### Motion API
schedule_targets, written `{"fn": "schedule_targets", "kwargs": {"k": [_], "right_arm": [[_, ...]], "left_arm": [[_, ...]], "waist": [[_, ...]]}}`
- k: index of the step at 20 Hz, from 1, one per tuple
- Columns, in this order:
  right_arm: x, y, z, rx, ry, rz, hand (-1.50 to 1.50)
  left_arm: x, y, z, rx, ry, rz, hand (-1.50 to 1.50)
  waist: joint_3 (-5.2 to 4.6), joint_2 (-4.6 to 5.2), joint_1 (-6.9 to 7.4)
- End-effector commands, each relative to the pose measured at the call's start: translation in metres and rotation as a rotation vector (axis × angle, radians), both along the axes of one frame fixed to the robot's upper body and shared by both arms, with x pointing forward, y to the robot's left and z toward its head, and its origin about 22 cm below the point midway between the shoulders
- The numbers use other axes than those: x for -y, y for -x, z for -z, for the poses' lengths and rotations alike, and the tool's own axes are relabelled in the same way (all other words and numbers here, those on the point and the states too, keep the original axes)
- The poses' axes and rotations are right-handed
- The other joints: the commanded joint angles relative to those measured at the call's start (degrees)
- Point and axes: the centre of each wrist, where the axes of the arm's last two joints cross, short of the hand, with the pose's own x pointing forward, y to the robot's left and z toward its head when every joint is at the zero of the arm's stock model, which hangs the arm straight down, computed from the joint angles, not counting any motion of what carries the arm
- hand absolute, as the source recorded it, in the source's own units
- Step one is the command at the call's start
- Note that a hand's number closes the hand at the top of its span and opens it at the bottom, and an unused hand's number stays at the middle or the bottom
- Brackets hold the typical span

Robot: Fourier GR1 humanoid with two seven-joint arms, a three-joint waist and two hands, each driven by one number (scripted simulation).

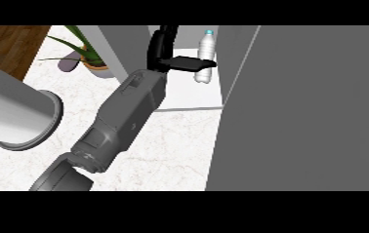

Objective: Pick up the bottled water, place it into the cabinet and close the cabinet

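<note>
Left hand [167, 51] extends straight fingers into the cabinet [302, 110], thumb touching the upright bottle [206, 47], gripping nothing.

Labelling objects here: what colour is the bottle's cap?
Light blue, on the clear bottle; seen in the head view.

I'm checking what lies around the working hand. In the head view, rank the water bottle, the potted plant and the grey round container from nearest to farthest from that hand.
From the left hand:
1. Water bottle, just to its right, thumb across it, inside the cabinet.
2. Potted plant, to its left on the counter.
3. Grey round container, far left, lower in view.
</note>
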Motion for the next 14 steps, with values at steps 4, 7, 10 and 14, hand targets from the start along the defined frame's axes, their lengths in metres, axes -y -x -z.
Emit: {"fn": "schedule_targets", "kwargs": {"k": [4,7,10,14], "right_arm": [[0.005,0.012,-0.023,0.035,-0.017,0.001,-1.5],[0.003,0.016,-0.018,-0.008,-0.006,-0.012,-1.5],[0.003,0.012,-0.015,0.022,0.025,0.03,-1.5],[-0.002,0.015,-0.012,0.032,0.14,-0.064,-1.5]], "left_arm": [[0.005,0.026,0.017,-0.019,0.089,0.084,-1.5],[0.007,0.041,0.017,-0.024,0.096,0.087,1.5],[0.004,0.07,0.033,-0.057,0.114,0.135,1.5],[-0.035,0.09,0.049,-0.056,0.106,0.102,1.5]], "waist": [[0.01,-0.6,1.71],[0.03,-0.95,2.94],[0.04,-1.53,4.36],[0.01,-1.04,3.46]]}}
